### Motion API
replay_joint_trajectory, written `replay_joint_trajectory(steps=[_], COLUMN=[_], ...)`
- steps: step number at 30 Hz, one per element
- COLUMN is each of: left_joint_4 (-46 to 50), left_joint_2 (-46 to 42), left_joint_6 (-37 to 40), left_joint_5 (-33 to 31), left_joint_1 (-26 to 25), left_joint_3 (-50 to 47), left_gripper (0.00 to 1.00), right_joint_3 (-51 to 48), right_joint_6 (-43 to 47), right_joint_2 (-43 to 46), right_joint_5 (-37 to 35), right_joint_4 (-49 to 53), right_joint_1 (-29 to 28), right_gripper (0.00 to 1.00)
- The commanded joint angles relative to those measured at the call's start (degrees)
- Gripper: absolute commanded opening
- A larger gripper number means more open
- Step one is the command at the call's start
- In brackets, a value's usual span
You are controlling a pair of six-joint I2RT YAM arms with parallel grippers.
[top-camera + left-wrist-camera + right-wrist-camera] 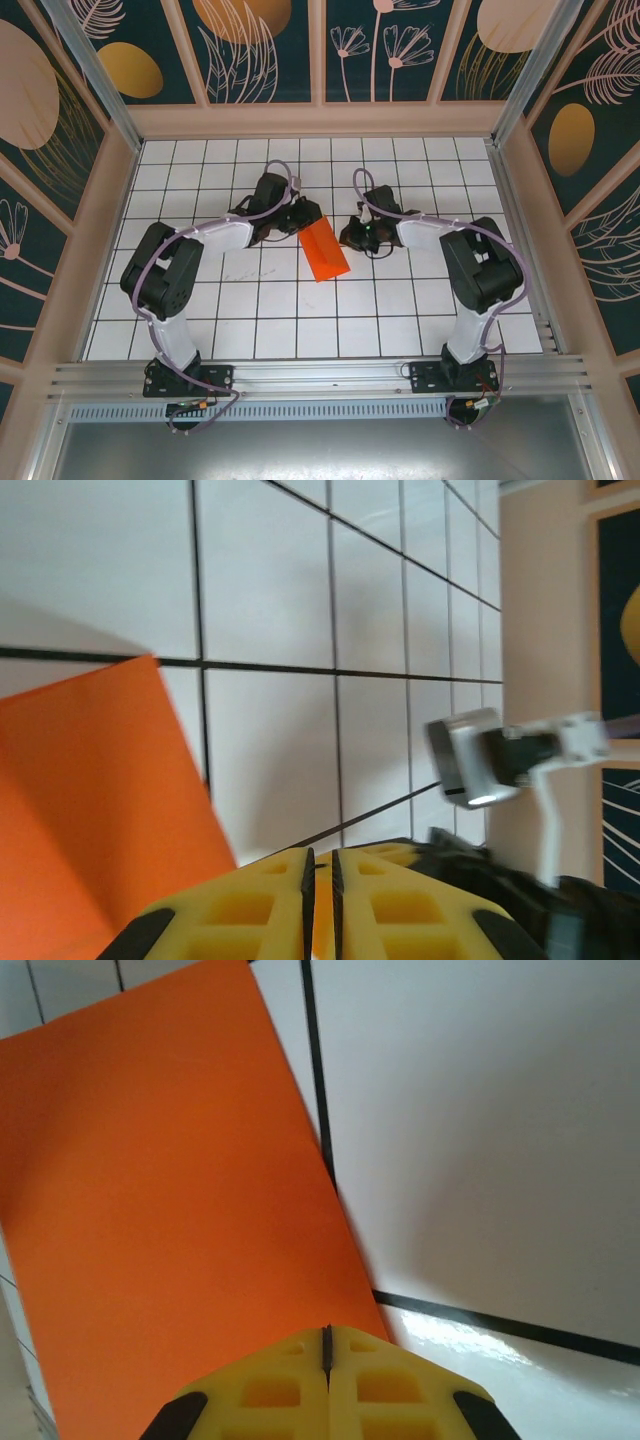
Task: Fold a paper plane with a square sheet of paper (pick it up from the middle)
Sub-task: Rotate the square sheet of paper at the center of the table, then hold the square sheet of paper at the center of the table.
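From above, the orange paper (322, 252) lies on the white table (400, 320) with dark grid lines. It looks like a long slanted strip, not a square. It sits between the two sets of jaws. The left gripper (298, 222) is at the far end of the strip, right by its top corner. The right gripper (350, 236) is just beside the strip's other long side, with its tip pointing at it.

From the left wrist, the left gripper (321, 855) has two yellow fingers (250, 910) with a thin slit between them. The orange paper (90, 810) spreads out to the left of the jaws and runs down under them. I cannot tell if the jaws pinch it. A grey and white part of the other arm (480, 765) is off to the right.

From the right wrist, the right gripper (327, 1332) has its yellow fingers (400, 1390) pressed tight together, with nothing seen between them. The orange paper (170, 1190) lies flat ahead and to the left of the jaws. Its edge runs down to the fingertips. White tiles are to the right.
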State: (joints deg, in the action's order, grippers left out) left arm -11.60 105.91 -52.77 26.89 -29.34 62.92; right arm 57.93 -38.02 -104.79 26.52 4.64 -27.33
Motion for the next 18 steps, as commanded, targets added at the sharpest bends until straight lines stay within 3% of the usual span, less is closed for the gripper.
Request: replay_joint_trajectory(steps=[1, 18], left_joint_4=[-0.24, 4.64], left_joint_2=[2.44, 8.83], left_joint_6=[1.44, 2.65], left_joint_5=[2.26, 2.52], left_joint_1=[0.10, -1.59], left_joint_3=[2.05, 6.48], left_gripper=[0.16, 0.14], right_joint_3=[2.20, 3.25], right_joint_6=[-1.87, -2.84], right_joint_2=[-1.84, -6.11], right_joint_5=[1.34, 1.95], right_joint_4=[-1.76, -2.44], right_joint_1=[-0.39, -0.98], right_gripper=[0.00, 0.00])
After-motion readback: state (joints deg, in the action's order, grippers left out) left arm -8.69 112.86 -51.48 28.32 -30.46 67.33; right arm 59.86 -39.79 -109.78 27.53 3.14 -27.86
